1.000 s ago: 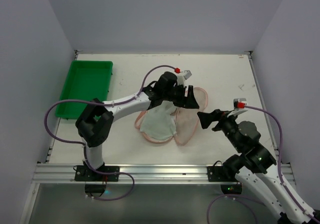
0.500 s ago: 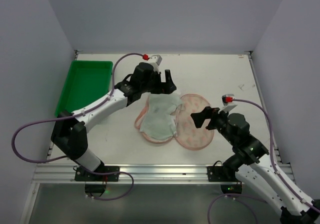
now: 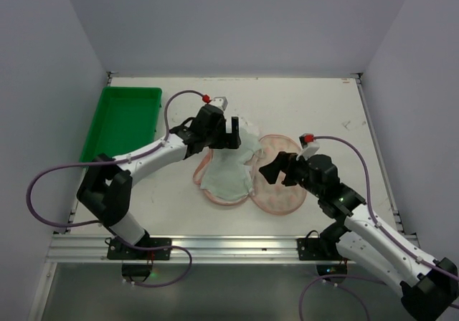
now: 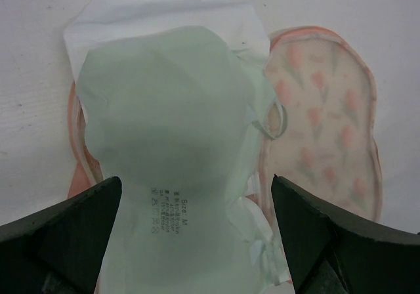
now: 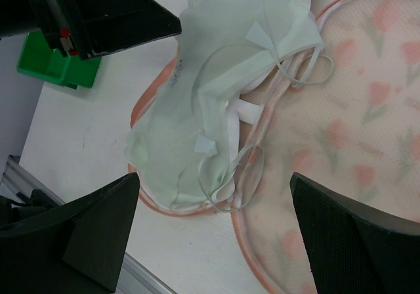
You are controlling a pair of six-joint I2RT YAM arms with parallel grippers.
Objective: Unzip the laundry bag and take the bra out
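The laundry bag (image 3: 281, 186) lies unzipped and spread open in two cream tulip-print halves with pink edging. It also shows in the left wrist view (image 4: 325, 117) and the right wrist view (image 5: 367, 123). The pale mint-green bra (image 3: 229, 169) lies on the bag's left half, its thin straps spilling onto the right half. It fills the left wrist view (image 4: 170, 130) and shows in the right wrist view (image 5: 216, 90). My left gripper (image 3: 234, 130) (image 4: 197, 241) is open and empty above the bra's far end. My right gripper (image 3: 277, 169) (image 5: 213, 241) is open and empty above the bag's middle seam.
A green plastic tray (image 3: 122, 124) stands at the far left of the white table, and a corner of it shows in the right wrist view (image 5: 52, 64). The aluminium rail (image 3: 229, 246) runs along the near edge. Walls close in the back and sides.
The left gripper swung left off the bag's right half, then settled over the bra. The right half now lies flat. The right gripper moved left over the bag.
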